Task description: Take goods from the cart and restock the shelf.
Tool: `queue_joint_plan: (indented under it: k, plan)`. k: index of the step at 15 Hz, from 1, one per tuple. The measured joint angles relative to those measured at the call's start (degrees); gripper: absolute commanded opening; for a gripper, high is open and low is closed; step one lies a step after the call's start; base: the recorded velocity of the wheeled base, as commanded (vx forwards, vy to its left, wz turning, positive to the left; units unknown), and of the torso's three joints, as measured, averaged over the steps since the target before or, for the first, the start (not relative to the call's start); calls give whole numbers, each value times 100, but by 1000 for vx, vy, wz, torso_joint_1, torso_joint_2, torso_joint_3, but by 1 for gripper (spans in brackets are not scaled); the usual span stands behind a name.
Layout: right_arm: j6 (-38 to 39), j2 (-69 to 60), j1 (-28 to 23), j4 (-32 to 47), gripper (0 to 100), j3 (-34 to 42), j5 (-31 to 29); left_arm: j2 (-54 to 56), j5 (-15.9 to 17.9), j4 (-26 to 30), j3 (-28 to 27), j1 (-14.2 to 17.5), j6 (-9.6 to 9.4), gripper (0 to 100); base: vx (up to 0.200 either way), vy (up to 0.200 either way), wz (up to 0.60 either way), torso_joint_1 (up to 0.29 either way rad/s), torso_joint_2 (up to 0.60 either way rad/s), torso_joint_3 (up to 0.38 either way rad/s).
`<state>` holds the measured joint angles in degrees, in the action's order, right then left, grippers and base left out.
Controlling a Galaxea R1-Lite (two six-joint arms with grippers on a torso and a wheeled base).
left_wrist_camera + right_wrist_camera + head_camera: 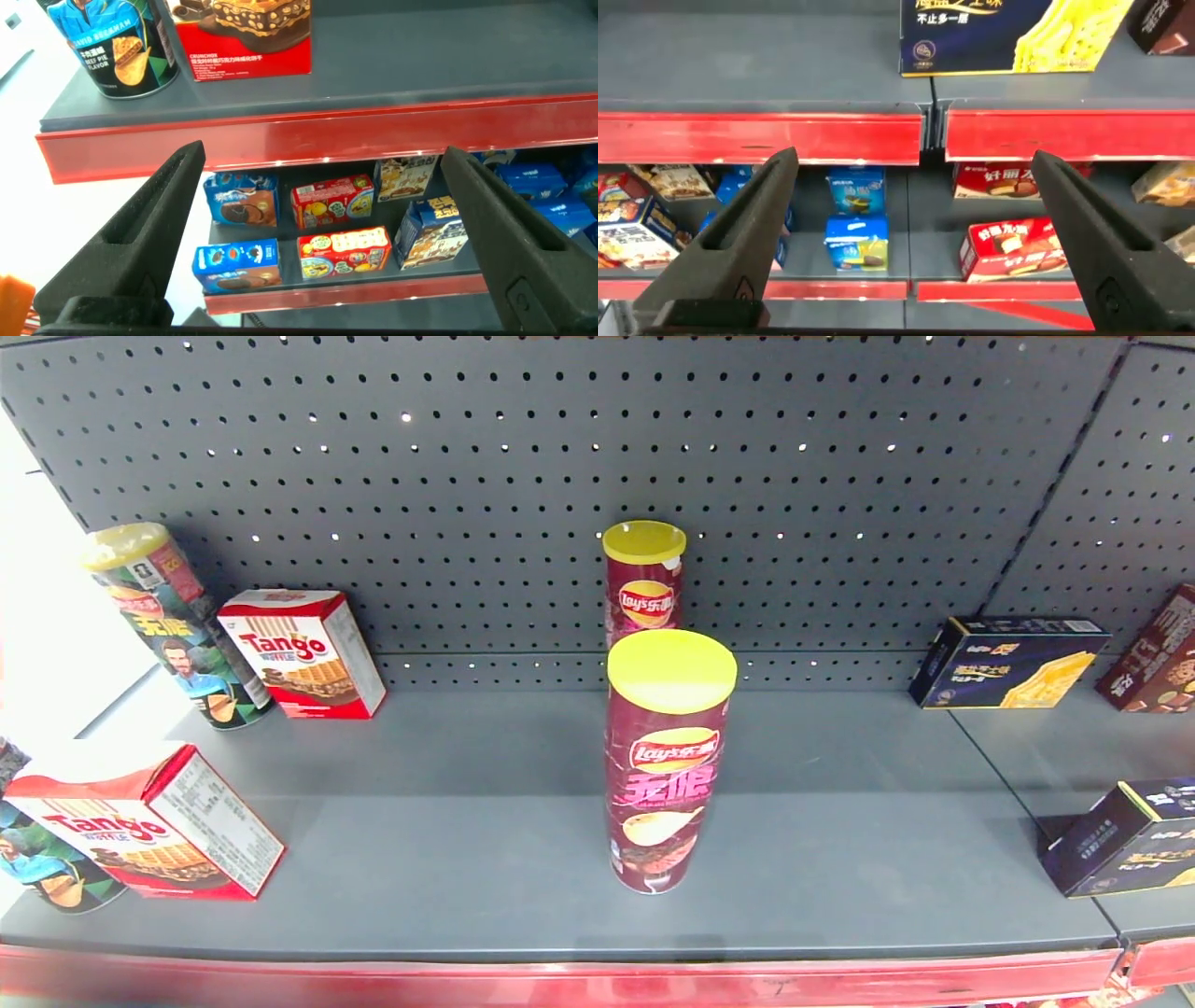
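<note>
Here, both arms hang empty before the shelf (840,859): the left gripper (322,151) and right gripper (913,156) are each spread wide, holding nothing, facing its red front edge. Two chip cans stand upright mid-shelf, the front can (665,775) directly ahead of the rear can (644,583). This looks like a gap between placements; the next move likely means fetching another item from the cart. A green can (47,877) and a blue box (1125,840) are cut off at the sides.

Shop aisle, grey shelf (448,859) backed by pegboard panel (467,476), red price rail (560,980) in front, crisp tubes (665,775) at twelve o'clock, wafer boxes (303,653) at nine, biscuit boxes (341,254) below.
</note>
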<state>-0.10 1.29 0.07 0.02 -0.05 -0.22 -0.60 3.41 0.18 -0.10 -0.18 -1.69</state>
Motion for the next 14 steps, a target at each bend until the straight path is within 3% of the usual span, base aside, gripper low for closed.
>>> queue_joint_plan:
  k: [14]
  plan:
    - [48,-77,-18,2,100,-5,-33,0,-18,0,-9,11,2,100,0,0,0,0,0,0]
